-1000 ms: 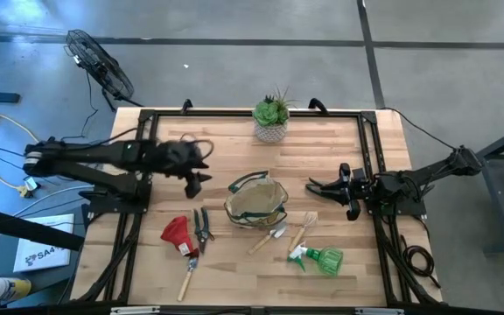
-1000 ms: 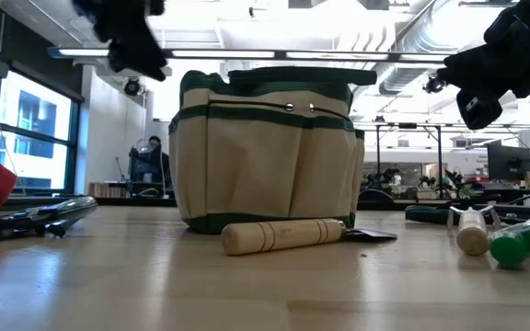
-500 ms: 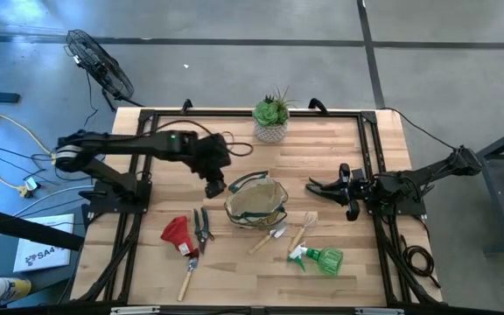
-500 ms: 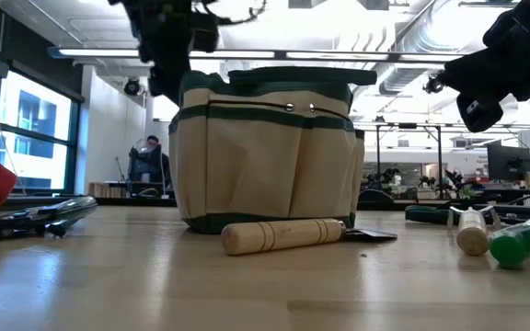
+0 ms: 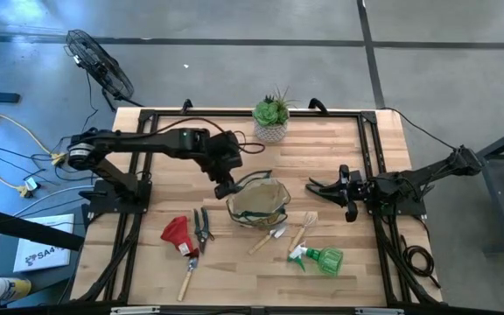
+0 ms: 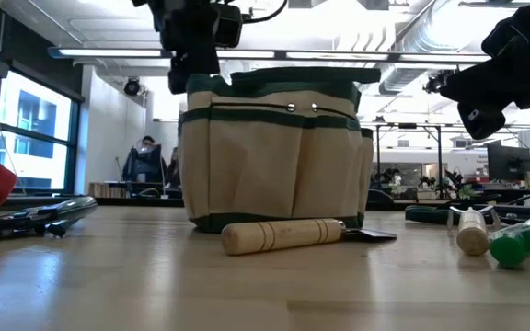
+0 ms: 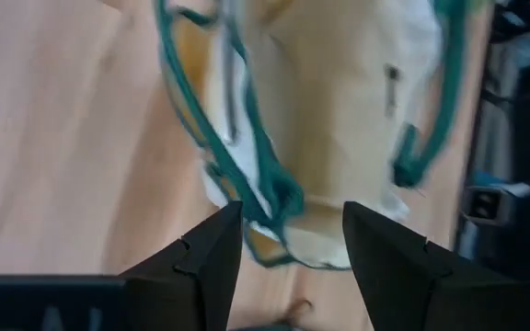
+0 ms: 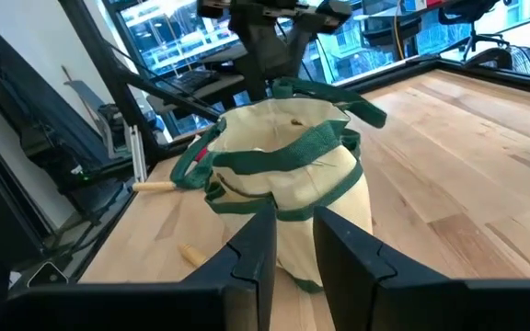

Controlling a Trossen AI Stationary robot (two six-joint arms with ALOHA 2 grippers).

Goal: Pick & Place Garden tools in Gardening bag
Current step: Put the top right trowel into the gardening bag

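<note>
Gardening bag [image 5: 257,206] sits upright near the table [image 5: 339,149] centre, mouth open, green rim and loop handles up. I see no tool inside it, though part of the interior is hidden.

Tools are all out on the wood, on the near side of the bag:
- wooden-handled trowel [image 5: 267,239] just beside the bag's base — in the low view its handle lies right in front of the bag
- wooden-handled fork [image 5: 303,229] next to it
- green spray bottle [image 5: 320,259] lying on its side, near the right front
- red glove [image 5: 176,234], dark pruners [image 5: 202,227] and another wooden-handled tool [image 5: 188,277] to the left of the bag

Left gripper [image 5: 226,186] is at the bag's left rim, above the edge. Wrist view shows its fingers [image 7: 196,267] spread apart, with the green rim and a handle loop in the gap — nothing clamped.

Right gripper [image 5: 316,185] waits well above the table to the right of the bag, apart from it. Its fingers [image 8: 251,255] stand close together with a narrow gap, holding nothing.

Succulent in a white pot [image 5: 271,118] stands at the far edge, well apart from the bag.
</note>
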